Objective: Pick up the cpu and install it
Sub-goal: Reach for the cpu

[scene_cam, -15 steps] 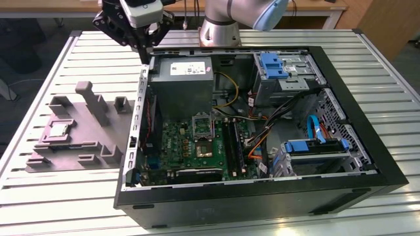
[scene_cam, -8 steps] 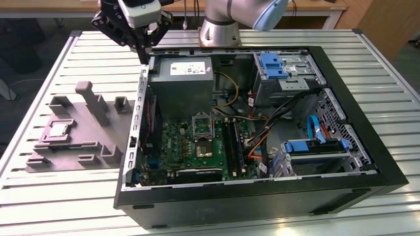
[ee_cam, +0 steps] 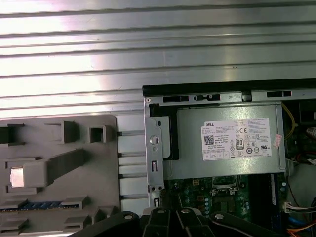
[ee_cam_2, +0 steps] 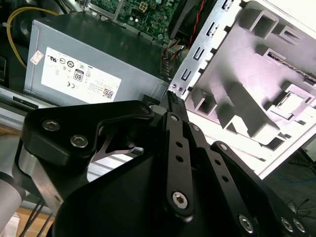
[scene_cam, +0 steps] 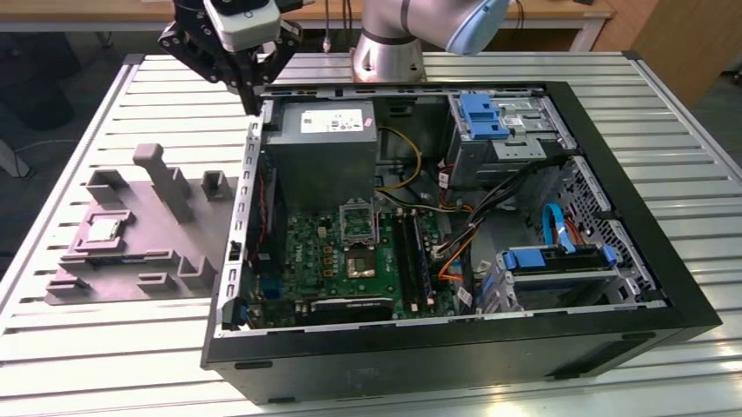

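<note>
surroundings: grey holder tray [scene_cam: 174, 250] set on tabletop [scene_cam: 69, 347] beside open computer case [scene_cam: 464, 347], tray posts [scene_cam: 162, 178] raised near cpu [scene_cam: 102, 229] | cpu: laid flat, square | claw [scene_cam: 248, 106]: closed together, empty

You'll find the cpu [scene_cam: 102, 230], a small pale silvery square, lying flat in a pocket of the grey fixture [scene_cam: 128, 261], well apart from the gripper [scene_cam: 250, 104], untouched.
</note>
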`<action>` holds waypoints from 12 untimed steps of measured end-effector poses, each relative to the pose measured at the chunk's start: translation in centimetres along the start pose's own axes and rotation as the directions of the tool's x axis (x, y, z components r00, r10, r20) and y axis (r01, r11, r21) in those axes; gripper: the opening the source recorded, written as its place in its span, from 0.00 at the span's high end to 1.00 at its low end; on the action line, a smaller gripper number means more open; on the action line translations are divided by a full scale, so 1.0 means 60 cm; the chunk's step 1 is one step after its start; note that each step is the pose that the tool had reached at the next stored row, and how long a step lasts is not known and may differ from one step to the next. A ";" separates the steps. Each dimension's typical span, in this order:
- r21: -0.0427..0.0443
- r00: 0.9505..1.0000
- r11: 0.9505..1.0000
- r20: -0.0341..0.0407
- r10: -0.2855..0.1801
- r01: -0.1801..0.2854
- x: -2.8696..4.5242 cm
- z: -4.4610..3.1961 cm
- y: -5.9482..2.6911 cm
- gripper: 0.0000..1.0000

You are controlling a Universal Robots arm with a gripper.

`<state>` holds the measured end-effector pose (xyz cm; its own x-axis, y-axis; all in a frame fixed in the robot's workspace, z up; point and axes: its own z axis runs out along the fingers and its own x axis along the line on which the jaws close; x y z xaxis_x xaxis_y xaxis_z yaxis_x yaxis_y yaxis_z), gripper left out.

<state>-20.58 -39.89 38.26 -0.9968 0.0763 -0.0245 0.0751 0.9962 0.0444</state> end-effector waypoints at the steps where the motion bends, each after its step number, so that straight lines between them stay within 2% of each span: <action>1: 0.000 1.000 1.000 0.000 0.000 0.000 0.000 0.000 0.000 0.89; 8: 0.000 1.000 1.000 0.000 0.000 0.000 0.003 0.001 0.000 0.89; 12: 0.000 1.000 1.000 0.000 0.000 0.000 0.012 0.001 -0.001 0.89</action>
<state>-21.33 -39.89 38.20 -0.9968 0.0762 -0.0246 0.0751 0.9962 0.0444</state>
